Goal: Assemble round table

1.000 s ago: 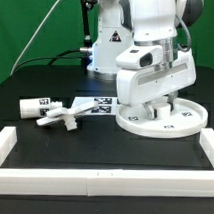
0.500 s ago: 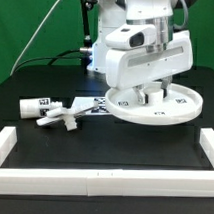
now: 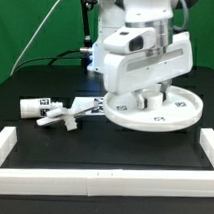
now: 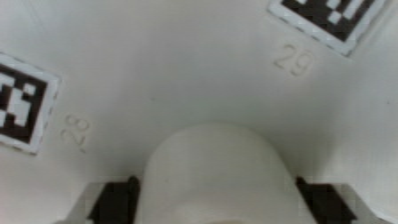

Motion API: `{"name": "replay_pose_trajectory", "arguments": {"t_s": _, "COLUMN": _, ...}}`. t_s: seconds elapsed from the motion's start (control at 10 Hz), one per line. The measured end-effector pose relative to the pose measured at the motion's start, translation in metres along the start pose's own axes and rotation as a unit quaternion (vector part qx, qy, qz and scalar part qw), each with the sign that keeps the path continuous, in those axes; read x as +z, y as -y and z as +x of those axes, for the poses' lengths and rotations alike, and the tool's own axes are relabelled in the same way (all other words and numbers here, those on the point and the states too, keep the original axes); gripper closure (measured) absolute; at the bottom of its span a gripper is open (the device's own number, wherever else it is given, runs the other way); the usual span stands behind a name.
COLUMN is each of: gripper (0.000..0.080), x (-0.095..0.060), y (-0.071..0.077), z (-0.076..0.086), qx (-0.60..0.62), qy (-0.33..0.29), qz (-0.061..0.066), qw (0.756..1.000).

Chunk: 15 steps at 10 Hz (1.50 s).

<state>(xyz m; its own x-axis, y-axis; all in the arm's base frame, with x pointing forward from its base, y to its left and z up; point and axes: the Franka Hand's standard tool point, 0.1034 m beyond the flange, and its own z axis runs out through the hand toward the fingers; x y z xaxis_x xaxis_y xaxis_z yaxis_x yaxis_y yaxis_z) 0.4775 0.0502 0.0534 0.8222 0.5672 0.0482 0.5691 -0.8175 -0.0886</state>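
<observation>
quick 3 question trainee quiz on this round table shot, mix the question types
1. True or false: the leg stands upright on the round disc.
2. Which lies nearest the cross-shaped foot? A) leg B) border rail C) round disc
3. What do the fingers of the gripper flank?
Key: 1 false; 2 A; 3 a white stub on the round disc.

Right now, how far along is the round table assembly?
Nothing looks attached to the round disc yet. In hand: the pincer is closed on the disc's central hub. Left to do: the short leg and cross-shaped foot lie at the exterior view's left, apart from the disc, not yet fitted.
</observation>
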Motion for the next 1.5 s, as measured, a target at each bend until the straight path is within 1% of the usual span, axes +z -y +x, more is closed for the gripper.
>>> {"name": "replay_pose_trajectory", "arguments": {"t_s": 0.1, "gripper": 0.0390, "x": -0.006, "y": -0.010, "z": 0.017, "qx": -0.007, "qy": 0.004, "qz": 0.005, "qw": 1.000}}
{"name": "replay_pose_trajectory", "arguments": {"t_s": 0.2, "gripper": 0.0390, "x": -0.009, "y": -0.020, "z": 0.030, "qx": -0.018, "qy": 0.006, "qz": 0.009, "qw": 1.000}}
{"name": "replay_pose_trajectory", "arguments": {"t_s": 0.3, "gripper": 0.0390, "x": -0.010, "y": -0.023, "z": 0.034, "qx": -0.035, "qy": 0.003, "qz": 0.009, "qw": 0.999}}
{"name": "replay_pose_trajectory", "arguments": {"t_s": 0.6, "gripper": 0.0390, "x": -0.008, "y": -0.021, "z": 0.032, "qx": -0.034, "qy": 0.005, "qz": 0.011, "qw": 0.999}}
{"name": "replay_pose_trajectory", "arguments": {"t_s": 0.7, "gripper": 0.0390, "x": -0.005, "y": -0.025, "z": 0.034, "qx": -0.038, "qy": 0.004, "qz": 0.011, "qw": 0.999}}
{"name": "replay_pose_trajectory", "arguments": {"t_s": 0.9, "gripper": 0.0390, "x": 0.007, "y": -0.041, "z": 0.047, "qx": -0.035, "qy": -0.001, "qz": 0.013, "qw": 0.999}}
{"name": "replay_pose_trajectory", "arguments": {"t_s": 1.0, "gripper": 0.0390, "x": 0.014, "y": -0.047, "z": 0.051, "qx": -0.044, "qy": -0.005, "qz": 0.014, "qw": 0.999}}
{"name": "replay_pose_trajectory", "arguments": {"t_s": 1.1, "gripper": 0.0390, "x": 0.020, "y": -0.049, "z": 0.049, "qx": -0.047, "qy": -0.006, "qz": 0.015, "qw": 0.999}}
{"name": "replay_pose_trajectory", "arguments": {"t_s": 1.5, "gripper": 0.0390, "x": 0.021, "y": -0.048, "z": 0.049, "qx": -0.048, "qy": -0.005, "qz": 0.016, "qw": 0.999}}
